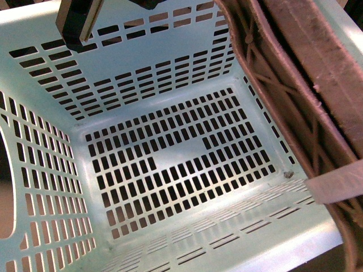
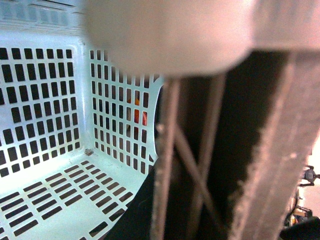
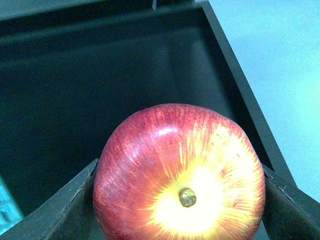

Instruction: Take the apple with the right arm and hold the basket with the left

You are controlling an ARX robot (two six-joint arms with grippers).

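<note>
Basket (image 1: pixel 142 62), mint, slotted: we see only its bare slotted floor, brown latticed handle (image 1: pixel 295 85) with white band (image 1: pixel 340 184) at its right side. A dark piece (image 1: pixel 76 22) sits at the far rim. Apple (image 3: pixel 180 170) is clamped stem-up between the right gripper (image 3: pixel 180 200) fingers, over a dark tray (image 3: pixel 100 75) beside a pale blue surface (image 3: pixel 280 60). Left gripper: we cannot tell its state; a blurred pale shape (image 2: pixel 170 35) and the handle block the left wrist view. Something orange-red (image 2: pixel 140 115) shows through the basket's wall slots.
</note>
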